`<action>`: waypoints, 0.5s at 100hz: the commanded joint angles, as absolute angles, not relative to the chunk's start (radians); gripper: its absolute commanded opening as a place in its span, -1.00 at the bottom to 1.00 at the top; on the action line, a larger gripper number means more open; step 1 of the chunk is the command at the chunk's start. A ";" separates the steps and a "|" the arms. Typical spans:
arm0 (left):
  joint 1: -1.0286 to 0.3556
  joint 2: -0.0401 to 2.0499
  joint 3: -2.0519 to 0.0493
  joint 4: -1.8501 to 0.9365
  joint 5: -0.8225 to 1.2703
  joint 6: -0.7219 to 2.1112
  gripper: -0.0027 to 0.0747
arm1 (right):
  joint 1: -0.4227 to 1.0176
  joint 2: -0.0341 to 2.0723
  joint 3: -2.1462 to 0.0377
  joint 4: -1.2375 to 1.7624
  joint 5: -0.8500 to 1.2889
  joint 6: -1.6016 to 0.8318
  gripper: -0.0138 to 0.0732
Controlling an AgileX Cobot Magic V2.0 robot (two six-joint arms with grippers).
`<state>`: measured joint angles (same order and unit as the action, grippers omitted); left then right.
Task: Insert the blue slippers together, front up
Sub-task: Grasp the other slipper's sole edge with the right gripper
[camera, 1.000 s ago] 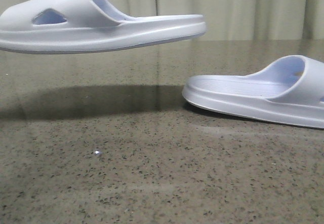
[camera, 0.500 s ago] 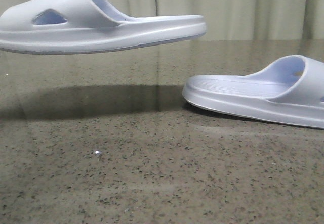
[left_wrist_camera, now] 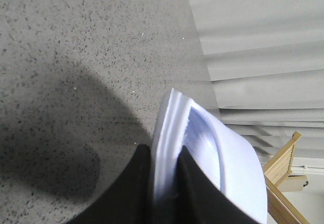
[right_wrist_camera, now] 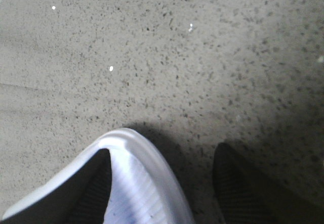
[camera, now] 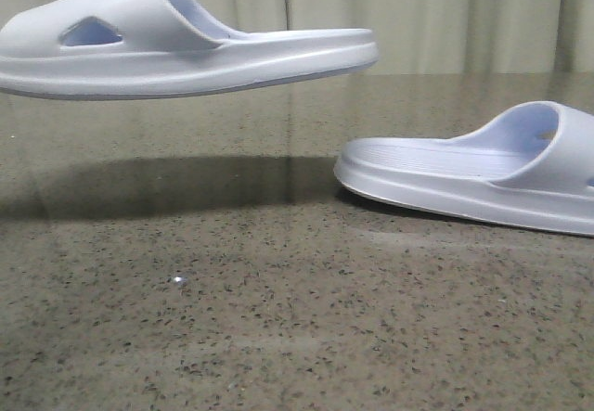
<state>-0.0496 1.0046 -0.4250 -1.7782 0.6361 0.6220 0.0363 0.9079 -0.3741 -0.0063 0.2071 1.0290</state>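
Observation:
One blue slipper (camera: pixel 186 54) hangs level above the table at the upper left of the front view, its strap to the left. My left gripper (left_wrist_camera: pixel 164 150) is shut on this slipper (left_wrist_camera: pixel 223 168), with the thick sole edge pinched between the two black fingers. The other blue slipper (camera: pixel 464 174) lies flat on the table at the right, footbed up. My right gripper (right_wrist_camera: pixel 163 155) is open over a rounded end of that slipper (right_wrist_camera: pixel 136 183). One finger (right_wrist_camera: pixel 96 183) is above the ribbed footbed and the other finger (right_wrist_camera: pixel 233 183) is outside the rim. Neither gripper shows in the front view.
The speckled stone table top (camera: pixel 278 318) stretches across the front view, with the raised slipper's shadow (camera: pixel 167 184) on it. Pale curtains (camera: pixel 445 17) hang behind the table. A wooden frame (left_wrist_camera: pixel 283 158) stands beyond the table's edge in the left wrist view.

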 commanded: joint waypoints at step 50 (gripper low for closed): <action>-0.055 0.997 -0.451 -1.861 0.674 0.625 -0.89 | 0.037 0.951 -0.398 0.006 0.186 1.024 0.19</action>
